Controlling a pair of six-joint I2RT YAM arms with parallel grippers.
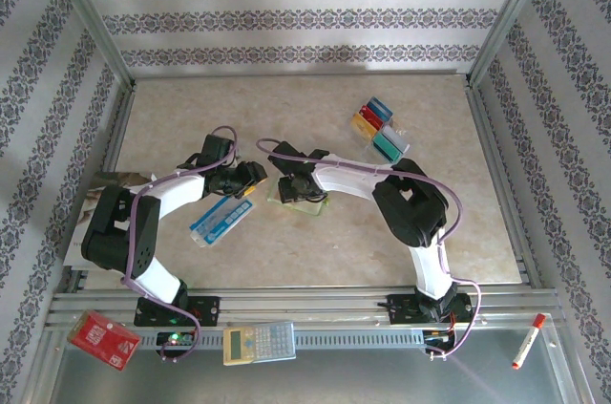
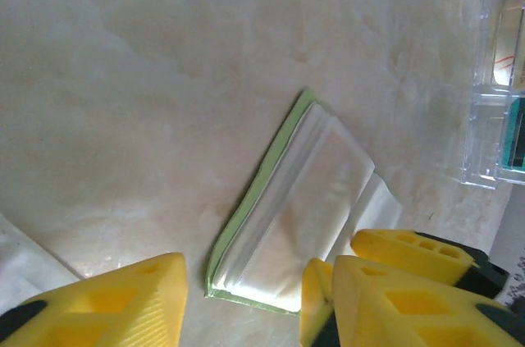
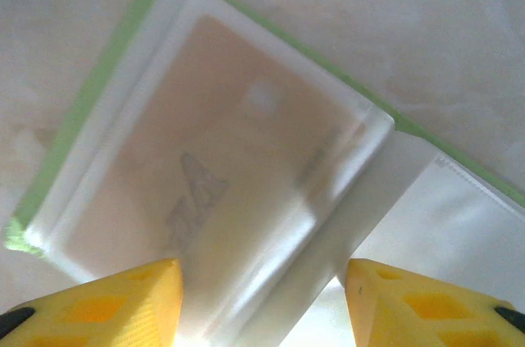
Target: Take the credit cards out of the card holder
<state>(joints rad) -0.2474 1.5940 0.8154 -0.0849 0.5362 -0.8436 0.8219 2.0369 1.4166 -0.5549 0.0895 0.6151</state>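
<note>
Currently the card holder [image 1: 302,207] lies open on the marbled bench [image 1: 286,117], cloudy plastic sleeves edged lime green, a tan card [image 3: 205,175] inside. Left jaws and right jaws stand apart over it, clamping nothing.

Four credit cards [image 1: 370,120] were counted: one blue, one red, one yellow, one teal. There was one lime-green card holder [image 1: 304,205], one blue-and-white packet [image 1: 221,218], one red board [image 1: 105,339], one calculator [image 1: 260,342], one marker [image 1: 528,340], and two arms: the left arm [image 1: 143,223] and the right arm [image 1: 410,199].
</note>
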